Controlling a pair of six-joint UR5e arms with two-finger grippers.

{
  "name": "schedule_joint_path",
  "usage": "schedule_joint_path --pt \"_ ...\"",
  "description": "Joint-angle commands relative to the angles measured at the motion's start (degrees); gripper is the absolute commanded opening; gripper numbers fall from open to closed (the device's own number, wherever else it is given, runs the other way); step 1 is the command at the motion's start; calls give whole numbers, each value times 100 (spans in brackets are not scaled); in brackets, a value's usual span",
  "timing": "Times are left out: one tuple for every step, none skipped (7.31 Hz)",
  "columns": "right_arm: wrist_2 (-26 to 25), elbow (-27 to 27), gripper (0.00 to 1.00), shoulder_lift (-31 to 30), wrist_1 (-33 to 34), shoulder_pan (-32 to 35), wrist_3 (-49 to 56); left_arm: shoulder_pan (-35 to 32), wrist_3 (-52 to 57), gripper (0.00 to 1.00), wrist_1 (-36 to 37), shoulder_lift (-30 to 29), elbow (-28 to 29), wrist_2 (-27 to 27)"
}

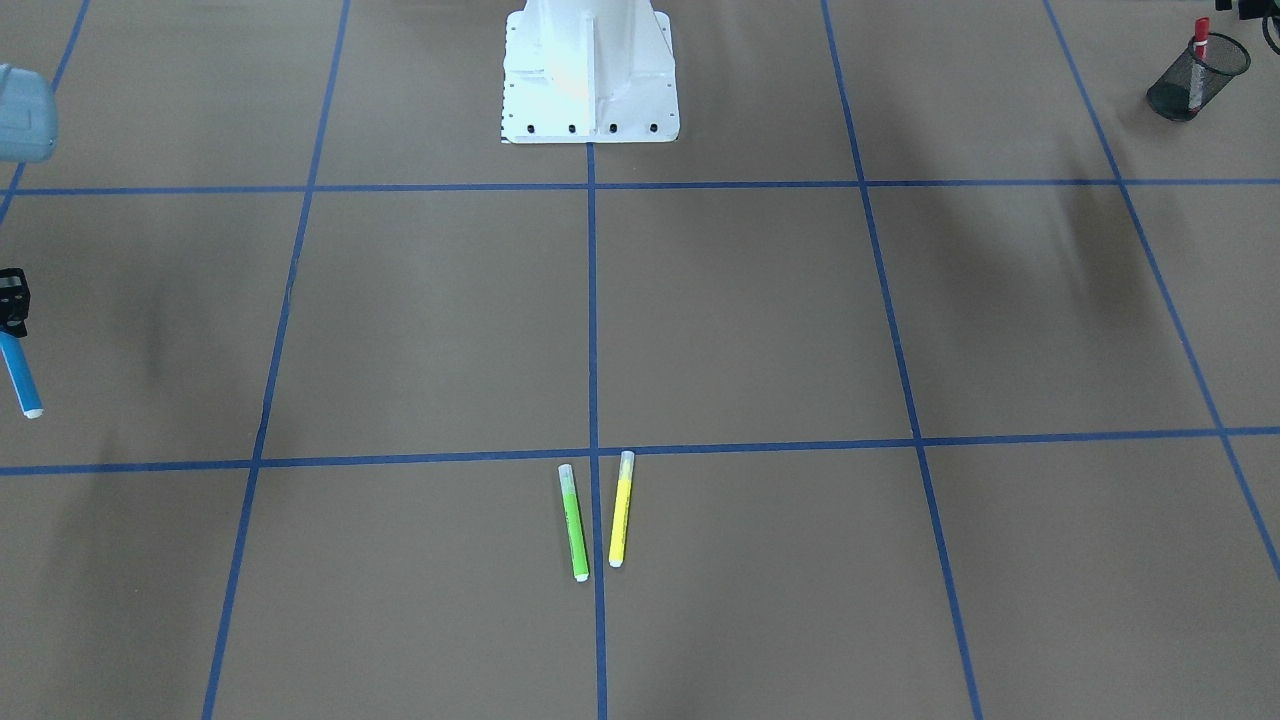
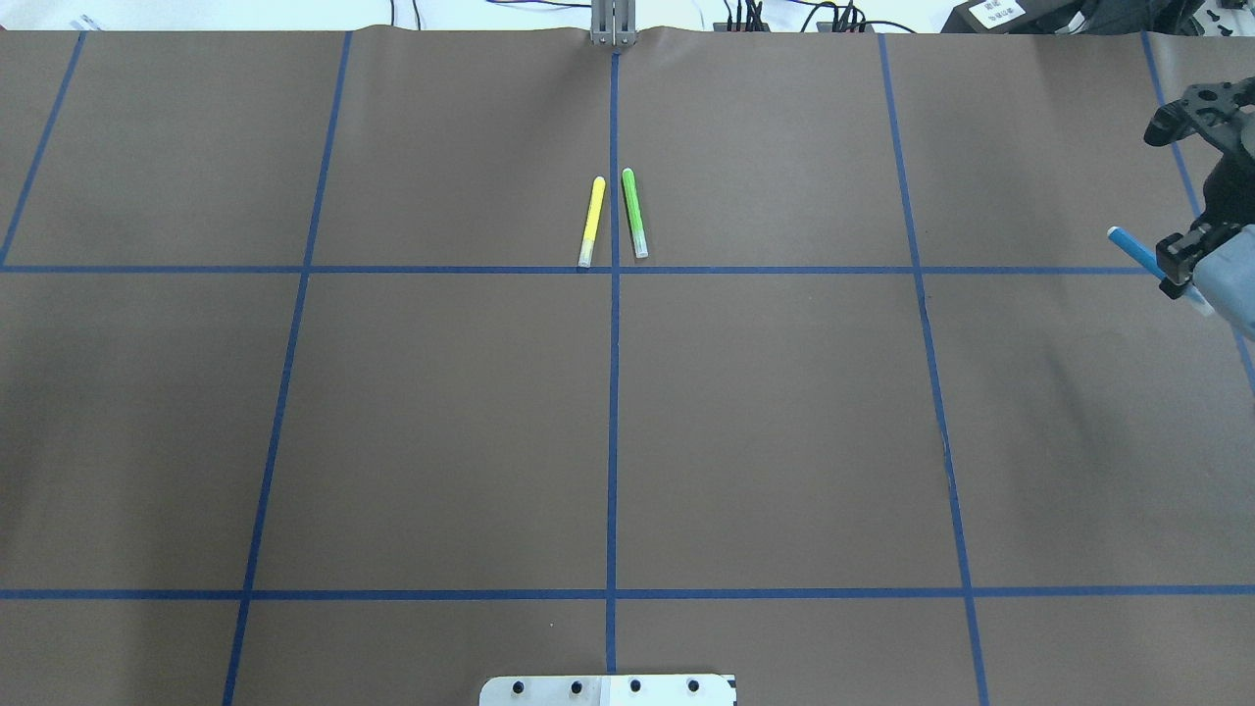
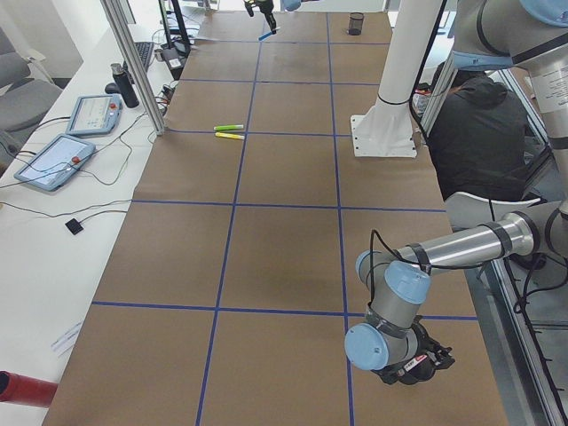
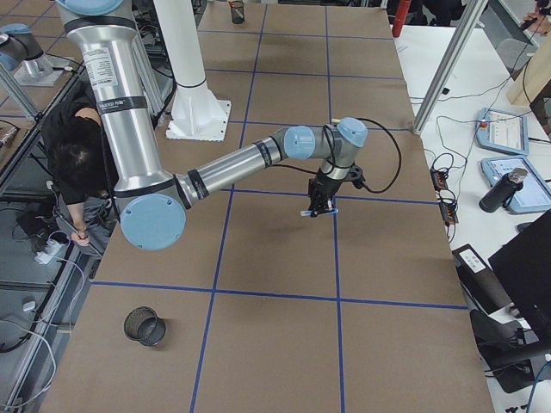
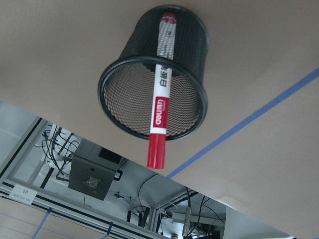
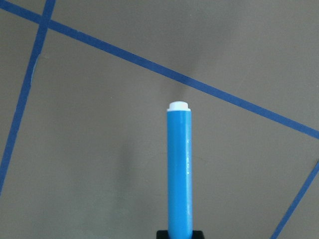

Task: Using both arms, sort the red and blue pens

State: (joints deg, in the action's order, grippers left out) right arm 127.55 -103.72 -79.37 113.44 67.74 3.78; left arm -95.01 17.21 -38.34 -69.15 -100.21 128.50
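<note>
The blue pen (image 2: 1132, 250) hangs tilted above the table at the overhead view's right edge, my right gripper (image 2: 1181, 263) shut on its upper part. The front view shows the blue pen (image 1: 20, 375) with its white end pointing down, and the right wrist view shows the blue pen (image 6: 178, 169) over bare brown paper. The red pen (image 5: 158, 107) stands in a black mesh cup (image 5: 119, 99), red cap sticking out, at the table's corner on my left side (image 1: 1215, 85). My left gripper (image 3: 422, 366) hovers there; it is wide open.
A green marker (image 2: 634, 212) and a yellow marker (image 2: 591, 222) lie side by side near the far centre line. A second, empty mesh cup (image 4: 145, 325) stands at the near corner on my right. The white robot base (image 1: 590, 75) sits mid-table; a person (image 3: 479, 124) crouches behind it.
</note>
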Motion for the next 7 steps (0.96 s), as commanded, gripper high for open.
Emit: schedule_joint_path --pt "76 -820 0 -1075 55 37 71 8 -42 100 -243 -833 2 148" --pt "77 -929 0 -1481 55 168 340 8 -103 100 -436 -1159 19 149" --pt "77 -852 0 -1798 73 386 987 8 -217 100 -516 -1414 -7 149" --pt "42 -773 0 -1932 343 763 1437 8 -331 100 -517 -1565 -103 245" --pt "-63 -572 0 -1960 719 1132 2129 17 -341 100 -508 -1584 -234 576" --pt "-124 -257 0 -1977 1054 1640 2771 17 -341 100 -516 -1584 -383 649" --pt "-264 -175 0 -2117 1353 1898 3117 17 -350 100 -517 -1584 -550 650"
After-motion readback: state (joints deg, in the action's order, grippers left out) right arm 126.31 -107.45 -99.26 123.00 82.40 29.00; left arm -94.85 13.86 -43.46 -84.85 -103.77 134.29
